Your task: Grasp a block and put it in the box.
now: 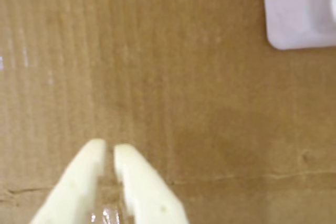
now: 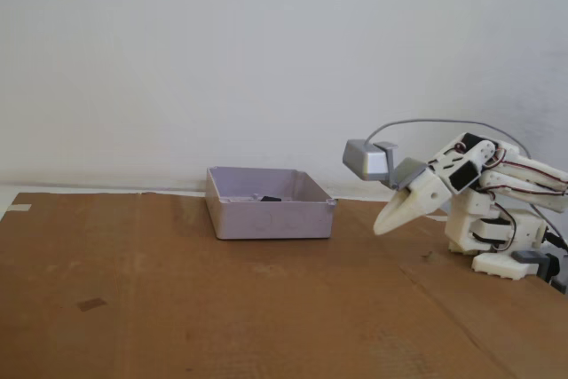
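Block in the box, arm folded back

Block (image 2: 269, 198) already lies inside the box (image 2: 269, 219), so by the look of it your job is essentially done. Your fingers (image 1: 109, 149) are nearly closed, only a thin slit between the tips, and they hold nothing. The arm sits folded at the right of the cardboard-covered tabletop (image 2: 222, 308), well apart from the box. The fixed view alone shows you the block. The wrist view gives you only a box corner at upper right and bare cardboard.
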